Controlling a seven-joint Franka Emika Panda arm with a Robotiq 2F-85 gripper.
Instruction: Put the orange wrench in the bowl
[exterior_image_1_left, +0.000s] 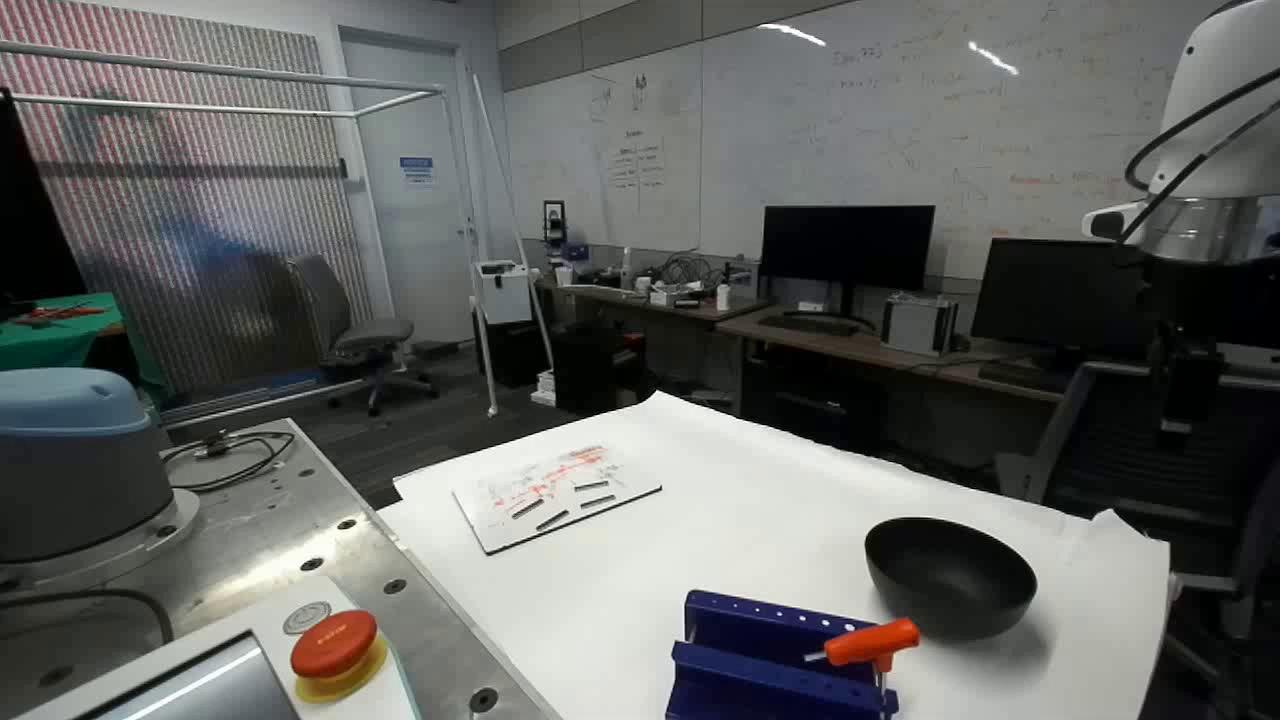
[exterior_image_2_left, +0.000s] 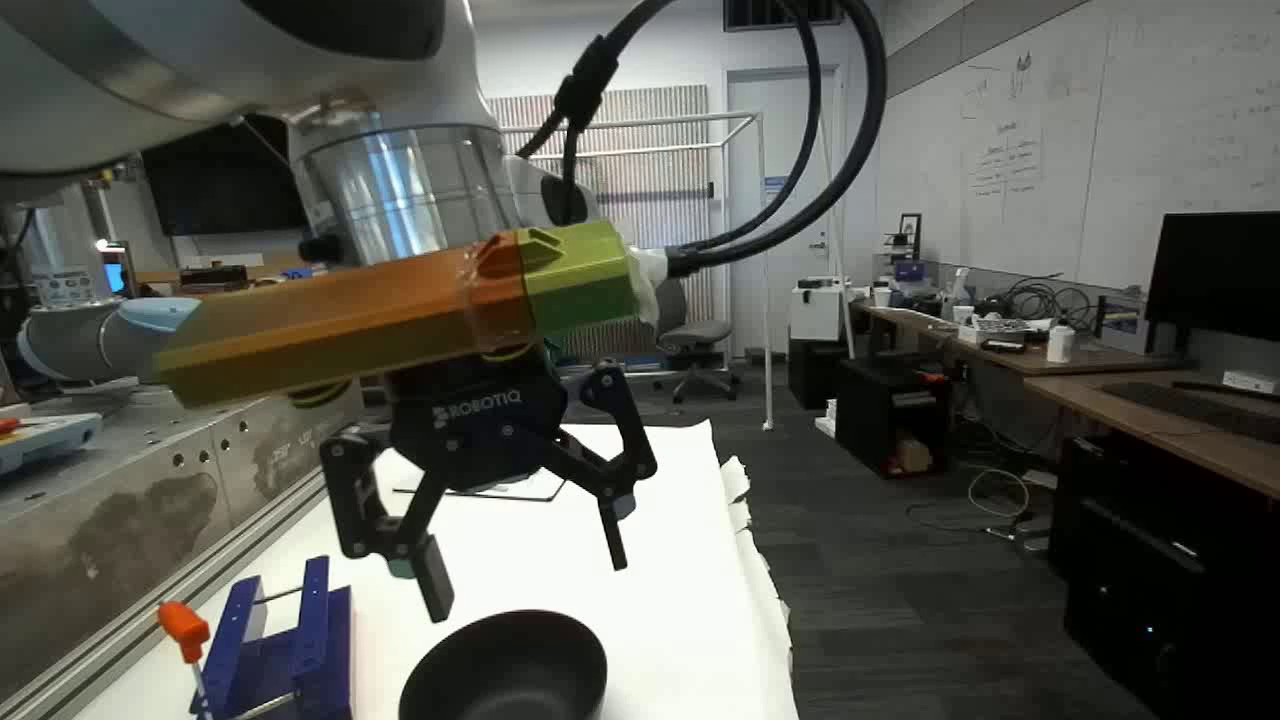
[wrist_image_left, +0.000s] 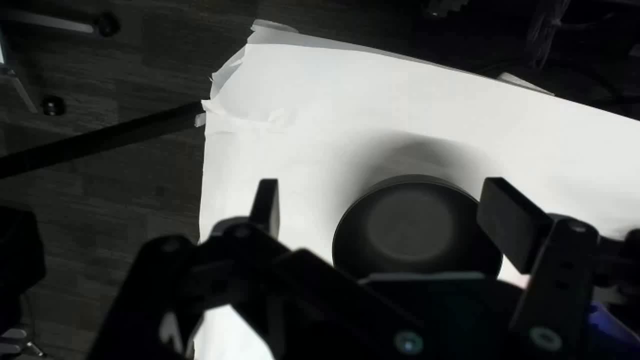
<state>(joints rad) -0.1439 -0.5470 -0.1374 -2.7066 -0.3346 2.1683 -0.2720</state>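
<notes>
The orange wrench (exterior_image_1_left: 870, 642) has a bright orange handle and a thin metal shaft. It sits at one end of the dark blue ridged rack (exterior_image_1_left: 780, 690), with its handle sticking up above the rack. It also shows in an exterior view (exterior_image_2_left: 184, 630); in the wrist view it is out of view. The matte black bowl (exterior_image_1_left: 950, 578) stands tilted-looking beside the rack and looks empty in the wrist view (wrist_image_left: 412, 225). My gripper (exterior_image_2_left: 526, 578) is open and empty, pointing down above the bowl (exterior_image_2_left: 505, 670). Its spread fingers also show in the wrist view (wrist_image_left: 382, 215).
A small white board (exterior_image_1_left: 570, 495) with short dark pieces lies on the white-covered table (exterior_image_1_left: 700, 520). A red button (exterior_image_1_left: 335, 645) on a yellow base is on a panel near the metal bench (exterior_image_1_left: 250, 510). Desks with monitors (exterior_image_1_left: 848, 245) and a chair stand behind.
</notes>
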